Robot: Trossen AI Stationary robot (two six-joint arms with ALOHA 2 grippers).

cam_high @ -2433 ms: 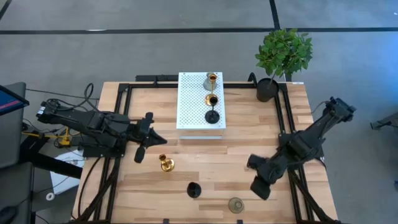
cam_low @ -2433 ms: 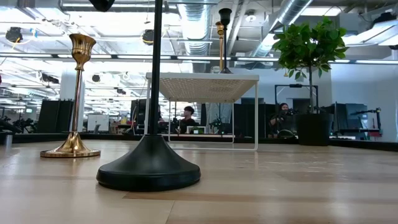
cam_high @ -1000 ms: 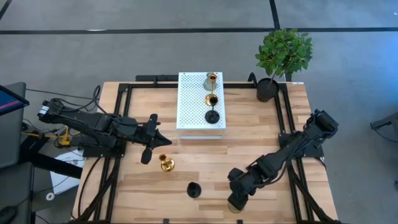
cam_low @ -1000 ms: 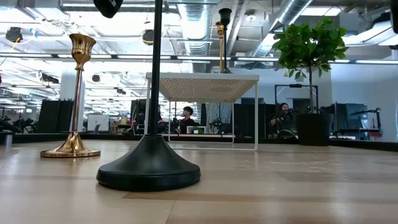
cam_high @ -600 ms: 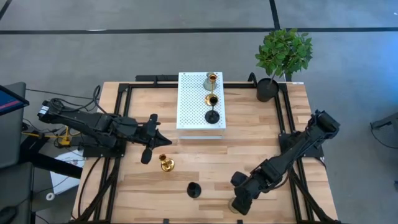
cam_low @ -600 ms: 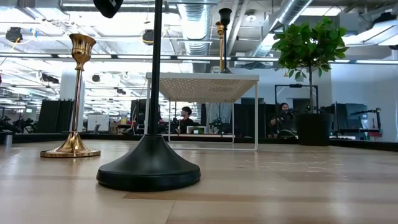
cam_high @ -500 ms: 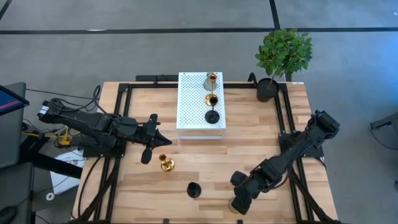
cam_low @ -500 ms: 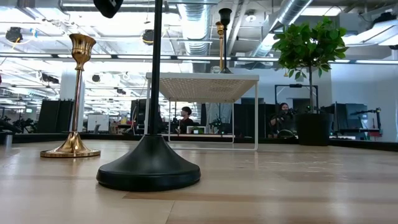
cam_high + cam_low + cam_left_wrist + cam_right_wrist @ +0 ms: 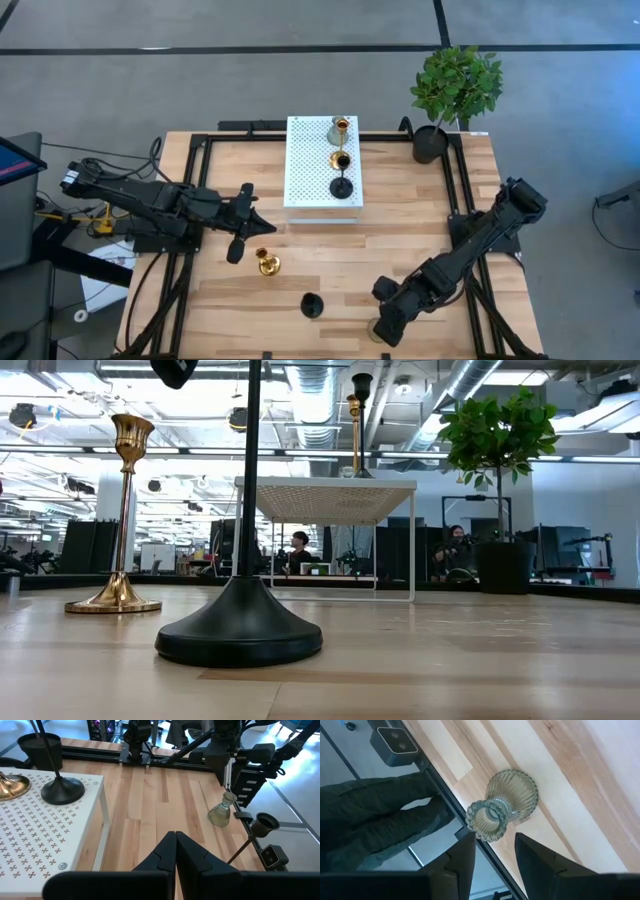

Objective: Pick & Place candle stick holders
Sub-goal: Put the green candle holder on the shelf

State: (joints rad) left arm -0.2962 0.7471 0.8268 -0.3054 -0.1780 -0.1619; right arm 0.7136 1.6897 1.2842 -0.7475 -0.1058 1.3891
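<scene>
The right gripper (image 9: 386, 324) hangs low over the near edge of the bench (image 9: 400, 225), right of centre, its jaws partly open above the grey-green holder (image 9: 502, 804) without gripping it. In the right wrist view that ribbed glass holder stands upright on its round base, cup upward, long axis vertical, just beside the bench's near edge.

The left gripper (image 9: 238, 243) waits over the left middle of the bench, jaws together and holding nothing.

A gold holder (image 9: 266, 263) stands upright near the left gripper, and a black holder (image 9: 312, 305) stands upright nearer the front edge; in the low view the black one's stem rises straight from its wide base.

On the white perforated stand (image 9: 305, 170) at the far centre, three more holders (image 9: 341, 158) stand upright in a line running far to near. A potted plant (image 9: 455, 88) sits at the far right corner.
</scene>
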